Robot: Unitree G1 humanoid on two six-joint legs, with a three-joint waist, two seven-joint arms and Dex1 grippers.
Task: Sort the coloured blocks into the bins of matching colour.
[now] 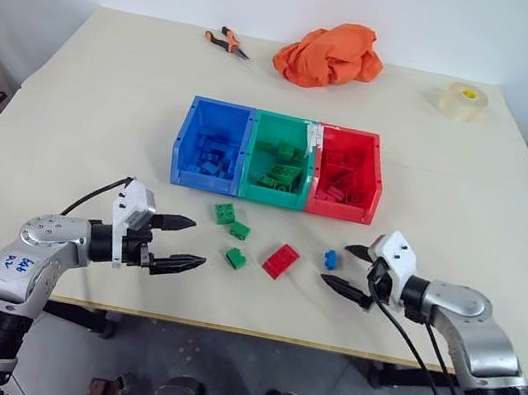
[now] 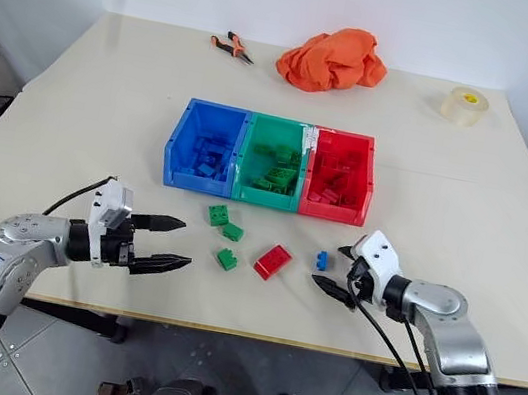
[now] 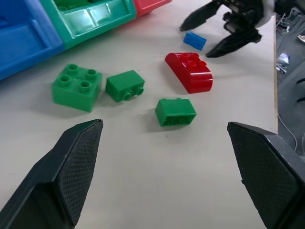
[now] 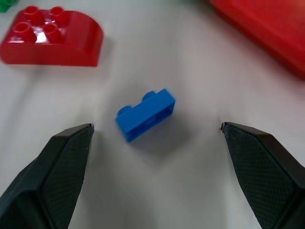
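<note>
Three joined bins stand mid-table: blue [image 1: 184,144], green [image 1: 272,197] and red [image 1: 376,181], each with blocks inside. In front of them lie three green blocks [image 1: 226,213] [image 1: 239,231] [image 1: 236,258], a larger red block [image 1: 281,260] and a small blue block [image 1: 331,259]. My right gripper [image 1: 335,263] is open and low over the table. The blue block [image 4: 145,114] lies just ahead of its fingertips, between them and untouched. My left gripper [image 1: 197,244] is open and empty, left of the green blocks, pointing at the nearest one [image 3: 175,112].
An orange cloth [image 1: 328,54], pliers [image 1: 227,42] and a tape roll [image 1: 461,101] lie along the far side of the table. The table's front edge [image 1: 251,332] runs just below both grippers.
</note>
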